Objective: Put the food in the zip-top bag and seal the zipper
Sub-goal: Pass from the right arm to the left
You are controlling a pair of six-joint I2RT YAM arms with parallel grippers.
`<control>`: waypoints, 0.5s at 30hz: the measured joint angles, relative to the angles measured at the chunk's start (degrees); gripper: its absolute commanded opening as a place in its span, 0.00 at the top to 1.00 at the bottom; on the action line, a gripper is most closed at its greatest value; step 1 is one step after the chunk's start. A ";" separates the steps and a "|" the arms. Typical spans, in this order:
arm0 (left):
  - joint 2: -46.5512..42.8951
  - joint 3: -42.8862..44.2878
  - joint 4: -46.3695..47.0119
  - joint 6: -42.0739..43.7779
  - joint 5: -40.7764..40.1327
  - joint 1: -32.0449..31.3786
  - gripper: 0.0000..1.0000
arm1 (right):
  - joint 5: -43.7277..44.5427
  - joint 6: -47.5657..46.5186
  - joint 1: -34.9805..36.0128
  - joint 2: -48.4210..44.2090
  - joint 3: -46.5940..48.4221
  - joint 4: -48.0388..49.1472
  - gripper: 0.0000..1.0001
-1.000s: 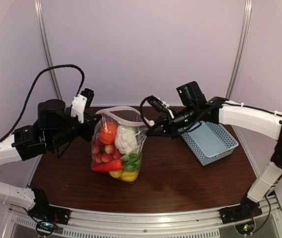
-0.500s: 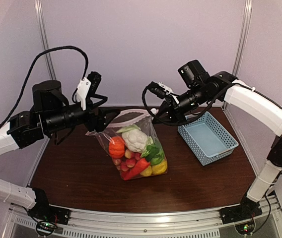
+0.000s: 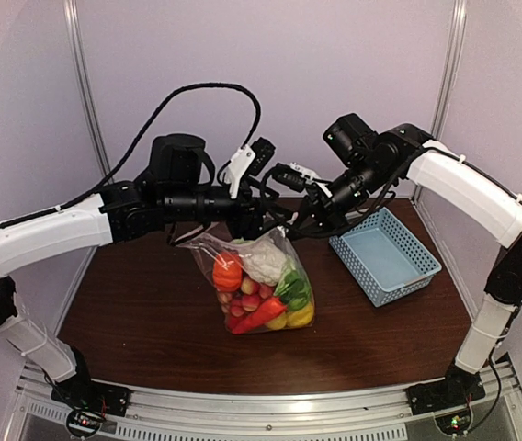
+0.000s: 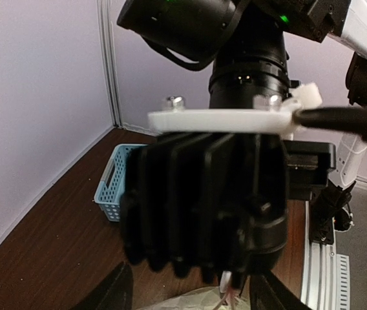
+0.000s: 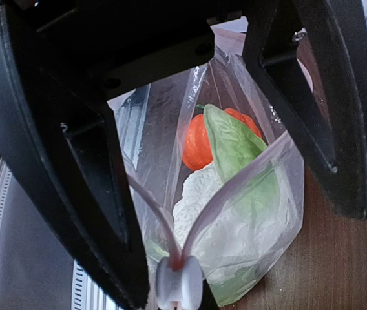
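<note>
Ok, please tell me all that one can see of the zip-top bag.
The zip-top bag is clear, soft plastic, packed with toy food: orange pumpkin, pale cabbage, apples, red pepper, greens. It stands tilted, its bottom apparently on the table, its top held up. The strips of the zipper meet at a white slider and spread apart beyond it, so the mouth is open. The right gripper is shut on that slider end; the open left gripper straddles the top.

Food (image 3: 261,285) in the zip-top bag (image 3: 205,254), mid-table (image 3: 132,312); basket (image 3: 385,262) to its right.
</note>
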 measured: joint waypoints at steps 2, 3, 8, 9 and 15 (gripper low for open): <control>0.37 0.20 -0.24 0.20 0.70 0.00 0.47 | 0.02 0.13 0.00 0.00 0.00 -0.31 1.00; 0.44 0.46 -0.37 0.28 1.05 0.00 0.50 | 0.00 0.20 0.00 0.00 0.00 -0.33 1.00; 0.98 3.10 -1.51 1.62 4.04 0.00 0.68 | 0.00 0.44 0.00 0.00 0.00 -0.28 1.00; 1.44 4.13 -2.05 1.99 4.87 0.00 0.69 | 0.00 0.44 0.00 0.00 0.00 -0.28 1.00; 4.85 8.24 -6.05 2.99 8.15 0.00 0.61 | 0.00 1.40 -0.07 -0.11 -0.13 0.20 1.00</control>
